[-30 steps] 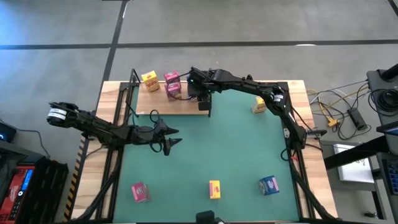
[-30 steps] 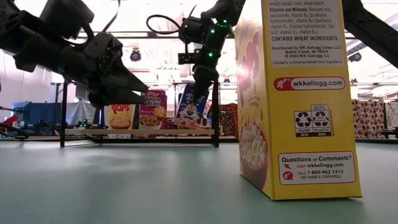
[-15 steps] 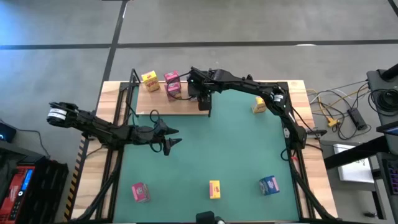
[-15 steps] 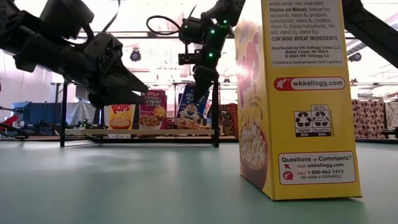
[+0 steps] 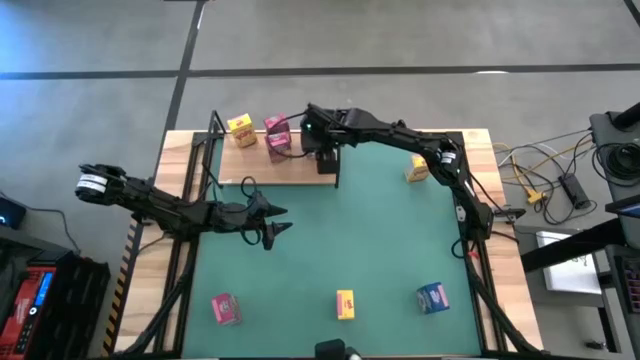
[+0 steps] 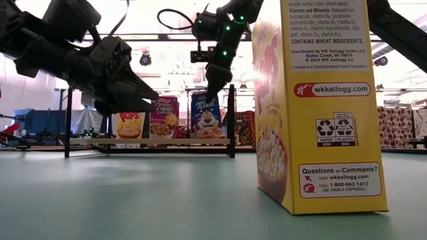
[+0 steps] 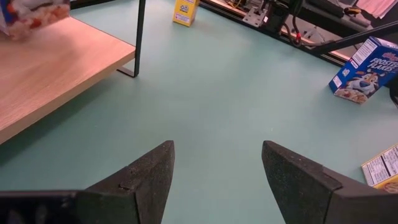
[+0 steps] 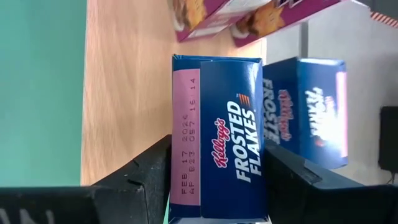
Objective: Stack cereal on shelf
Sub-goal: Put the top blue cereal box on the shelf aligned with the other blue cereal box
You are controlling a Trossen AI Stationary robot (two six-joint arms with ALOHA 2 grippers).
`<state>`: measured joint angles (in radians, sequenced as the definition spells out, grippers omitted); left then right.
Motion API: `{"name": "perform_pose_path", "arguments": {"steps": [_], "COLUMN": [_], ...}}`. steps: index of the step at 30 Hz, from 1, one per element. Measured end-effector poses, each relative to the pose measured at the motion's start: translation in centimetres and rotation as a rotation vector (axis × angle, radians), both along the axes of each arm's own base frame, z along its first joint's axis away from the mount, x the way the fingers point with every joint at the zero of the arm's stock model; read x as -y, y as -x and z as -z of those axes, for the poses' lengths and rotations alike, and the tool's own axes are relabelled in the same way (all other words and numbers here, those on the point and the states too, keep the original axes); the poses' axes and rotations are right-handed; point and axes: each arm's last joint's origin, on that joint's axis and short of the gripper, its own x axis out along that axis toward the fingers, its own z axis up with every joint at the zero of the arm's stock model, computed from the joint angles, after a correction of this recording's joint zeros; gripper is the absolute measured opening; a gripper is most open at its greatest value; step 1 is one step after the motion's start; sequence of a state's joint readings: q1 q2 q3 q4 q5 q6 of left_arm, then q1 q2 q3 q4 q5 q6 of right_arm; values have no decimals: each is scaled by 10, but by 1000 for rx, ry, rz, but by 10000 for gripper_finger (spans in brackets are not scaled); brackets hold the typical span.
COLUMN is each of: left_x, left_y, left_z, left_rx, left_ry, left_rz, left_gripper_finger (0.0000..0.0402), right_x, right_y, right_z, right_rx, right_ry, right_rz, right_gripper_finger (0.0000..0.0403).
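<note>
Cereal boxes stand in two groups: five on the shelf [image 5: 290, 172] at the table's twelve o'clock edge and four loose on the green mat [image 5: 330, 240]. On the shelf, seen from the low camera, a yellow box [image 6: 129, 125], a pink box [image 6: 163, 117] and a blue box [image 6: 205, 115] stand upright in a row, the blue one nearest the black post [image 6: 231, 120].

The right gripper [image 5: 322, 140] hangs just above the blue box. From its wrist camera, its fingers [image 8: 140, 177] sit either side of the box's top with narrow gaps; I cannot tell whether they touch it.

The left gripper [image 5: 270, 228] hovers over the mat at about nine o'clock from the table's centre, its jaws part-way apart and holding nothing.

On the mat, a second yellow box [image 5: 417, 169] stands at two o'clock. Another pink box [image 5: 225, 308] lies at seven o'clock, a third yellow box [image 5: 345, 304] at six o'clock, and another blue box [image 5: 432, 298] at five o'clock.
</note>
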<state>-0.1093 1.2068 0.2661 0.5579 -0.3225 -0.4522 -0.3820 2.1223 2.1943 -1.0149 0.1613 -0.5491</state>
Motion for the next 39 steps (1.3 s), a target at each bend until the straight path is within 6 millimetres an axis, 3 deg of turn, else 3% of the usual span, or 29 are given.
{"name": "perform_pose_path", "arguments": {"steps": [9,15,31,39], "left_x": [0,0,0,0], "left_y": [0,0,0,0], "left_z": [0,0,0,0], "left_rx": [1,1,2,2], "left_ry": [0,0,0,0], "left_rz": [0,0,0,0], "left_gripper_finger": [227,227,227,227], "right_x": [0,-3,2,3], "right_y": [0,-1,-13,-12], "right_z": [-7,-6,10,8], "right_rx": [35,84,101,84], "right_ry": [-16,-127,-118,-65], "right_rz": [29,14,30,51], "right_gripper_finger": [192,192,192,192]}}
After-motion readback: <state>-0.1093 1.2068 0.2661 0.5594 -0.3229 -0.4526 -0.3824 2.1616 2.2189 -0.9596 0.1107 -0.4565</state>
